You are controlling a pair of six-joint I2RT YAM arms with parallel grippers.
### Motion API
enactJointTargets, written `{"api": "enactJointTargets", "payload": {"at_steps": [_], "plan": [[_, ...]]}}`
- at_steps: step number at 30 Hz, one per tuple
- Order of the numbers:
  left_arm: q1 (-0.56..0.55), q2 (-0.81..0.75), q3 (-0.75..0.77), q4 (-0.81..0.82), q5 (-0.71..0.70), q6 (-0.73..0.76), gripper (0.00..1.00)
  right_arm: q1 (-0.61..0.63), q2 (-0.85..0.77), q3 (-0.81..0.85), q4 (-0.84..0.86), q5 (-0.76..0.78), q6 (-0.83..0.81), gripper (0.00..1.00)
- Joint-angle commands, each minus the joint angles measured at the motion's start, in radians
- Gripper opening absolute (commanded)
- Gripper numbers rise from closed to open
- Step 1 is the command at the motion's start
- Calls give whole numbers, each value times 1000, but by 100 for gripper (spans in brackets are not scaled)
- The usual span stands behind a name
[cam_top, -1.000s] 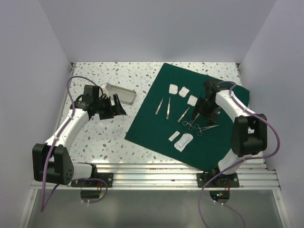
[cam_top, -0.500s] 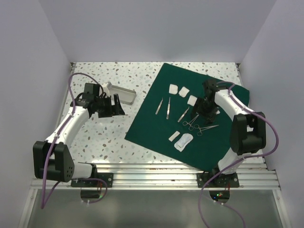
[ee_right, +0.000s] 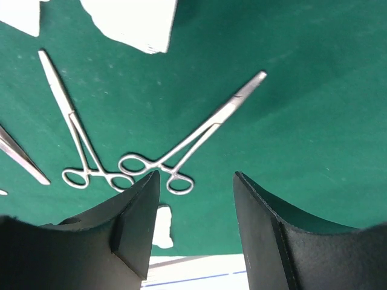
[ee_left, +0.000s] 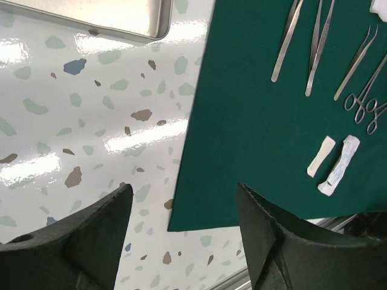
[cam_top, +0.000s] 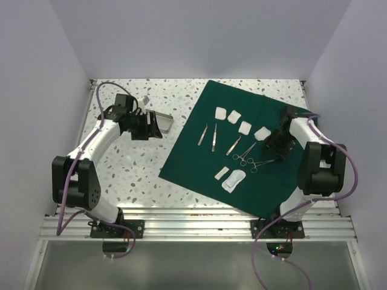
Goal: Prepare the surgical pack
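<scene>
The dark green cloth drape (cam_top: 193, 158) lay flat, probably to carry the row of steel instruments (cam_top: 213, 139). The left gripper (ee_left: 181, 190) and the right gripper (ee_right: 196, 176) hung low, jaws apart and empty.

Speckled white table (cam_top: 130, 175) is viewed whole from above, behind the arms. Wrist views are aimed down, close. Dark green cloth drape (cam_top: 199, 163) is shared by all three.

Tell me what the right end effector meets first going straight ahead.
Probably the ring handles of the nearer forceps lying on the surgical pack, just ahead of the open right end effector; otherwise the cloth itself. Depth is unclear.
</scene>
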Motion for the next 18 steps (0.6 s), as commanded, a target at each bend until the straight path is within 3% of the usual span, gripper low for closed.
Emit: {"api": "enactJointTargets", "payload": {"at_steps": [1, 18], "plan": [[-12, 32, 78, -10, 22, 39, 72, 13, 13, -16, 52, 12, 23, 56], [-12, 50, 81, -13, 28, 82, 69, 13, 78, -31, 87, 20, 40, 52]]}}
